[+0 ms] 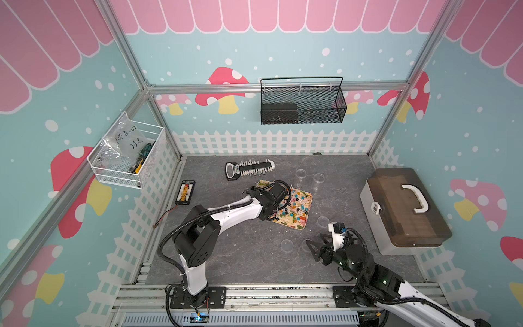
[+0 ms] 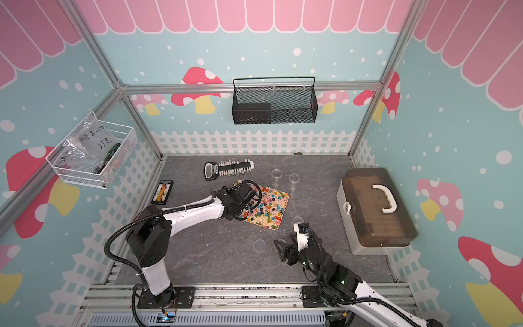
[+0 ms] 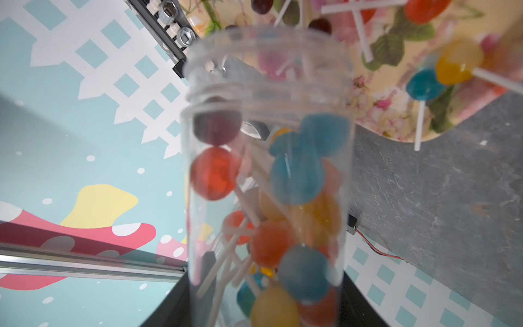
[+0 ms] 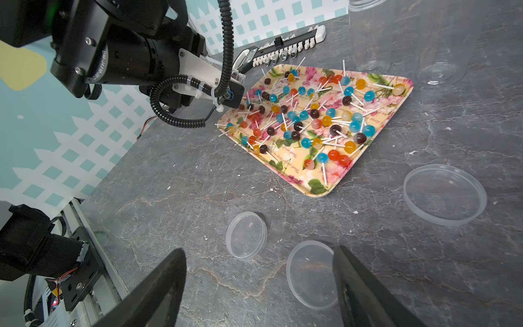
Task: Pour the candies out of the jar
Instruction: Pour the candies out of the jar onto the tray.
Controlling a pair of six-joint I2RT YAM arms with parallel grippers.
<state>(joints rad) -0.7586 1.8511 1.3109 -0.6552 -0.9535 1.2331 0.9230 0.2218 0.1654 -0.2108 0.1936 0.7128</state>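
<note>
A clear plastic jar (image 3: 268, 93) is in my left gripper (image 3: 263, 311), which is shut on its lower part. The jar's open mouth points toward the floral tray (image 4: 317, 192). Several candies (image 3: 297, 175), lollipops with orange, blue, red and dark heads on white sticks, lie inside the jar. Many more candies (image 4: 311, 119) are spread over the tray. In both top views the left wrist (image 1: 271, 195) hangs over the tray's left part and hides the jar. My right gripper (image 4: 259, 252) stands open and empty low over the table, near the front right (image 1: 315, 245).
Three clear lids (image 4: 246, 235) (image 4: 311, 273) (image 4: 444, 194) lie on the table by the right gripper. Two empty clear jars (image 4: 370, 34) (image 4: 441, 56) stand behind the tray. A socket rail (image 1: 249, 168), a small black case (image 1: 185, 192) and a toolbox (image 1: 404, 209) are around.
</note>
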